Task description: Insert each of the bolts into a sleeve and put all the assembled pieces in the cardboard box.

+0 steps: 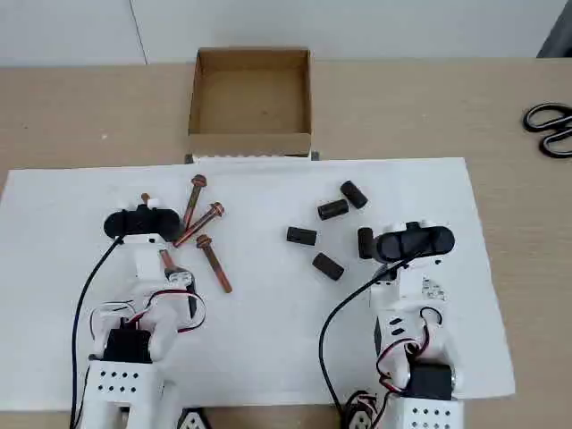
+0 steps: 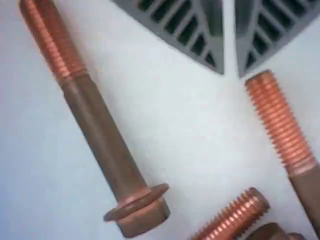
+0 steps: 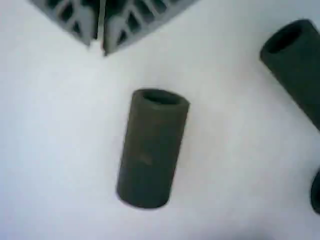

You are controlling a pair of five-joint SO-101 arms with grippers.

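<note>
High view: the bolts [image 1: 214, 262] lie loose just right of the left arm [image 1: 143, 234]. The sleeves [image 1: 302, 236] are scattered left of the right arm [image 1: 407, 243], one half hidden under it. The box [image 1: 250, 143] sits far, centre.

Left wrist view: the left gripper [image 2: 229, 66] is closed to a slit on nothing. A bolt [image 2: 100, 132] lies beside it with its thread end nearer the tips. Another is cut off.

Right wrist view: the right gripper [image 3: 102, 46] is closed and empty. A sleeve [image 3: 152, 147] lies just off the tips, its axis pointing roughly at them.

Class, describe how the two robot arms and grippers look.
The left arm and right arm are white plastic with black motor blocks and a black rounded wrist camera each. Red, white and black wires loop at the joints; a thick black cable trails from each. The left gripper and right gripper have grey, triangular, slotted fingers.
</note>
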